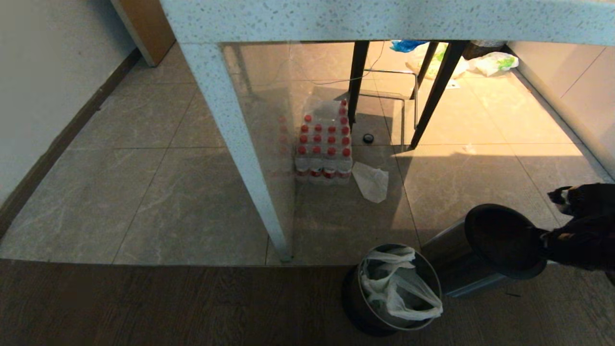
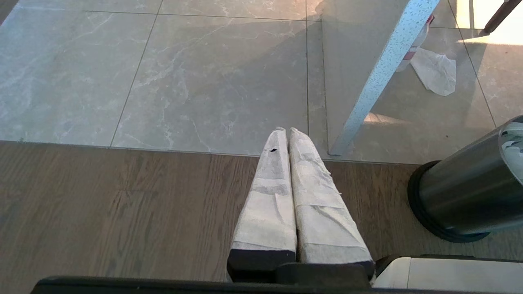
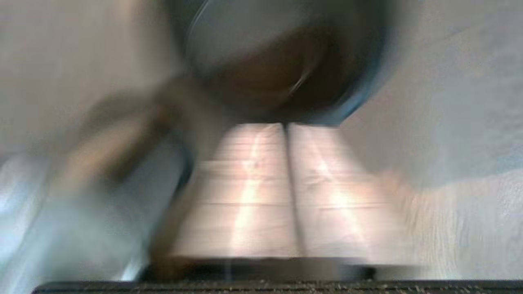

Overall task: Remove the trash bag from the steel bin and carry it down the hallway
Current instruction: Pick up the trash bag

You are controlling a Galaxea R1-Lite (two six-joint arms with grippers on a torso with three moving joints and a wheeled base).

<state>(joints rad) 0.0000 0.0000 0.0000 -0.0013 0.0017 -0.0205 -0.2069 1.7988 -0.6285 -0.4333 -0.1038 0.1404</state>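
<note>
The steel bin (image 1: 358, 293) stands upright on the wood floor at the near edge. The trash bag (image 1: 399, 288), crinkly white plastic with loop handles, sits inside it. In the left wrist view the steel bin (image 2: 461, 192) is off to the side with a bit of the trash bag (image 2: 515, 143) showing. My left gripper (image 2: 284, 130) hangs shut and empty over the wood floor. My right gripper (image 1: 552, 238) is shut, its tips at the black rim of a second, upright bin (image 1: 451, 264). In the right wrist view the right gripper (image 3: 287, 124) meets that dark-mouthed bin (image 3: 282, 61); whether it pinches the rim is unclear.
A speckled table leg (image 1: 240, 144) slants down just left of the bins. Behind it are a pack of red-capped bottles (image 1: 324, 144), a small flat white bag (image 1: 371, 181) and black chair legs (image 1: 432, 91). Grey tiles (image 1: 144, 192) run along the left wall.
</note>
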